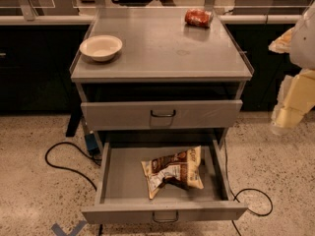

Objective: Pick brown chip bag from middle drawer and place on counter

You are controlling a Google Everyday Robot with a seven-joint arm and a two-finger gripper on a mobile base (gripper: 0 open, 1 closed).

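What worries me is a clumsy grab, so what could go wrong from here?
The chip bag lies crumpled and flat in the open drawer, so the tool, off at the right edge, might slip off or crush it. Lifting out, it could bump the shut drawer above. On the counter, a careless drop might knock the bowl or the red packet.

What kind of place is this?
Probably a lab or test space: grey metal cabinet, loose cable on speckled floor, blue tape mark beside the open drawer. Pincer at right edge, beside the cabinet.
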